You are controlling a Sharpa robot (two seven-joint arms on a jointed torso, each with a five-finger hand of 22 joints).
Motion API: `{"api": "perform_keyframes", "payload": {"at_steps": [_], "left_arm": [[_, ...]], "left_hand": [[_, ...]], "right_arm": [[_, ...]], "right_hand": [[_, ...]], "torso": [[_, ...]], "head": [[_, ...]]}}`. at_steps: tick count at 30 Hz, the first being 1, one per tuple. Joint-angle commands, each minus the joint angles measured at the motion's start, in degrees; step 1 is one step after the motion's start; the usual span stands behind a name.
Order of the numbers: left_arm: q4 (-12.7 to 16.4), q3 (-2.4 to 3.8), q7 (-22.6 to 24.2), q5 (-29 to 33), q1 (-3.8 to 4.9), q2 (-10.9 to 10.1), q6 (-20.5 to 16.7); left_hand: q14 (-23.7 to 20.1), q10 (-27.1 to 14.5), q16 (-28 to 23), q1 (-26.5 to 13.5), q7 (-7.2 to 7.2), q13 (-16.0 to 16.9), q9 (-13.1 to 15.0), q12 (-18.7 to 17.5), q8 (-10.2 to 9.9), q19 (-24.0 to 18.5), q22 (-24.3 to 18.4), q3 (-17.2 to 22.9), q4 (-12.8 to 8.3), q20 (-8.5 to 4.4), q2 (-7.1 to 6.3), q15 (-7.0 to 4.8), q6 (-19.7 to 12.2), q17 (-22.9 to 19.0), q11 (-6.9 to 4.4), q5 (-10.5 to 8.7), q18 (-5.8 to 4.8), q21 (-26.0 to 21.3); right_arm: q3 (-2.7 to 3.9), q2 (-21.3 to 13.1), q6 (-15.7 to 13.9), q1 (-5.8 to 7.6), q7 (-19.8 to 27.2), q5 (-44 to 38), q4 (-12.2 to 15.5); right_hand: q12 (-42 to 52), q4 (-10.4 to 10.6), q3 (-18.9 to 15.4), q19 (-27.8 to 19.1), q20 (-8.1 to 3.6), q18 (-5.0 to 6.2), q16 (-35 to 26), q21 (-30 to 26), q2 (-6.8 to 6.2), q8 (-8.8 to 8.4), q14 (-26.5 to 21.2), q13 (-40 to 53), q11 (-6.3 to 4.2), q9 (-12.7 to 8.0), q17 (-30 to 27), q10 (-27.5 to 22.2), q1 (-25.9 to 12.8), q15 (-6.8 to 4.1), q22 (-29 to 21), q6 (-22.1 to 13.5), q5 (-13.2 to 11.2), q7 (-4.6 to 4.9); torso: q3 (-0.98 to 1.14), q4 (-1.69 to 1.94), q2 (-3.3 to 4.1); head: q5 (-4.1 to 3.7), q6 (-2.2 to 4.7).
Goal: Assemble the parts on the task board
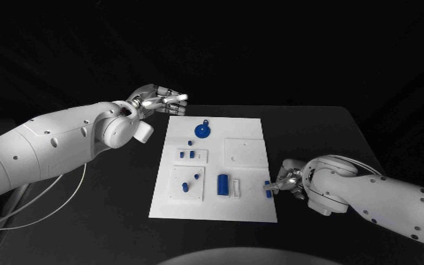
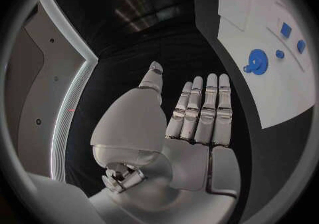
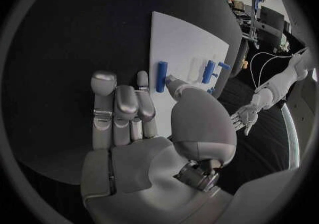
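I am holding my right hand (image 1: 289, 182) low at the right edge of the task board (image 1: 249, 210), near its front corner. My thumb tip is reaching toward a small blue bar (image 1: 268, 189) lying at that edge. The right wrist view is showing the same bar (image 3: 161, 76) just beyond the thumb tip, with the other fingers (image 3: 125, 108) curled and apart from the thumb. I am gripping nothing in this hand. Whether the thumb is already touching the bar, I cannot tell.

The bar's long axis is running roughly parallel to the board's right edge, that is, front to back from my position. It is lying directly inboard of my right fingers, toward the board's centre. A larger blue block (image 1: 223, 184) and a pale slot piece (image 1: 236, 188) are sitting further inboard, in line with it.

I am keeping my left hand (image 1: 162, 103) raised beyond the board's far left corner, well apart from the bar. Its fingers (image 2: 202, 112) are straight and together, holding nothing. The round blue disc (image 1: 202, 131) is the part nearest to that hand.

Judgement: the right hand is by far the nearer one to the bar. A pinch across the bar's short sides is calling for the fingers to close from the board's edge inward.
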Motion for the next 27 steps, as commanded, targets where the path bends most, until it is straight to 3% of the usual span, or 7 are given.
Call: {"api": "perform_keyframes", "payload": {"at_steps": [1,5,7,10,15,21,27], "left_arm": [[0.05,0.02,-0.12,0.40,0.01,-0.03,1.13],[-0.03,0.00,-0.47,0.40,0.01,-0.05,1.36],[-0.06,0.00,-0.62,0.39,0.01,-0.06,1.46],[-0.07,-0.01,-0.88,0.36,0.01,-0.10,1.60],[-0.05,-0.03,-1.22,0.30,0.01,-0.20,1.79],[0.01,-0.05,-1.51,0.21,0.01,-0.36,1.90],[-0.01,-0.06,-1.71,0.13,0.02,-0.45,1.96]], "left_hand": [[0.18,-0.01,-0.15,0.11,0.16,0.06,0.04,-0.18,0.02,0.32,-0.01,0.03,-0.09,0.15,0.42,0.13,0.25,0.05,0.08,-0.09,-0.40,0.25],[0.18,-0.01,-0.15,0.11,0.16,0.06,0.04,-0.18,0.02,0.32,-0.01,0.03,-0.09,0.15,0.42,0.13,0.25,0.05,0.08,-0.09,-0.40,0.25],[0.18,-0.01,-0.15,0.11,0.16,0.06,0.04,-0.18,0.02,0.32,-0.01,0.03,-0.09,0.15,0.42,0.13,0.25,0.05,0.08,-0.09,-0.40,0.25],[0.10,-0.13,-0.14,0.22,0.21,0.07,0.04,-0.18,0.02,0.31,-0.01,0.18,0.03,0.18,0.34,0.16,0.11,0.06,0.12,-0.08,-0.36,0.24],[0.04,-0.21,-0.15,0.27,0.22,0.06,0.04,-0.18,0.02,0.29,-0.01,0.21,0.07,0.19,0.29,0.18,0.07,0.05,0.14,-0.07,-0.35,0.23],[0.03,-0.22,-0.15,0.28,0.23,0.06,0.04,-0.18,0.03,0.28,-0.01,0.22,0.08,0.20,0.28,0.19,0.06,0.05,0.15,-0.07,-0.34,0.23],[0.00,-0.26,-0.14,0.28,0.23,0.06,0.05,-0.18,0.05,0.30,-0.01,0.26,0.20,0.21,0.32,0.19,0.09,0.06,0.15,-0.08,-0.31,0.25]], "right_arm": [[-0.17,0.53,-1.03,-0.39,-1.58,-2.25,-0.72],[-0.19,1.23,-1.33,-0.59,-1.31,-2.60,-1.21],[-0.20,1.41,-1.48,-0.65,-1.23,-2.77,-1.38],[-0.20,1.46,-1.84,-0.72,-1.05,-2.94,-1.55],[-0.21,1.27,-2.78,-0.86,-0.45,-3.03,-1.58],[-0.20,0.70,-4.41,-0.96,0.40,-2.61,-1.21],[0.37,-0.93,-5.92,-0.97,0.90,-1.81,0.43]], "right_hand": [[-0.19,-1.55,2.04,2.93,-0.30,-0.23,-0.11,0.36,0.19,-0.43,0.53,0.10,0.18,-0.45,0.10,0.43,0.83,-0.05,3.42,0.38,-0.28,-0.07],[-0.26,-7.34,5.46,2.90,-0.16,-0.23,-0.21,0.39,0.58,-0.48,0.56,0.09,0.20,-0.54,0.02,0.37,2.00,0.05,3.45,0.38,0.05,-0.18],[-0.24,-11.10,6.25,2.88,-0.13,-0.17,-0.23,0.40,1.42,-0.46,0.56,0.10,0.20,-0.51,-0.06,0.31,3.15,0.00,3.46,0.43,3.88,-0.27],[-0.26,-16.36,6.40,2.85,-0.15,-0.16,-0.30,0.36,3.26,-0.46,0.50,0.09,0.16,-0.48,-0.17,0.18,4.48,-0.03,3.51,0.62,8.99,-0.23],[-0.50,-24.26,8.76,2.81,-0.03,-0.03,-0.41,0.59,6.77,-0.43,0.40,-0.15,0.36,0.42,-0.38,-0.08,4.10,0.11,3.79,1.05,10.41,0.31],[-0.53,-27.41,11.54,2.80,0.07,0.06,-0.48,0.93,8.03,-0.44,0.35,-0.41,0.41,2.16,-0.61,0.07,2.54,0.19,4.03,1.30,9.45,0.43],[-0.56,-26.78,9.84,2.81,0.03,0.00,-0.49,0.86,7.94,-0.43,0.38,-0.61,0.27,2.67,-0.78,0.16,2.59,0.13,3.95,1.53,8.88,0.09]], "torso": [[0.04,-0.03,0.04],[0.03,-0.05,0.00],[0.02,-0.06,-0.01],[0.00,-0.08,-0.02],[0.02,-0.10,-0.03],[0.05,-0.10,-0.01],[0.02,-0.16,-0.05]], "head": [[0.14,-0.14],[0.22,-0.15],[0.23,-0.16],[0.24,-0.16],[0.36,-0.09],[0.37,-0.05],[0.60,0.00]]}}
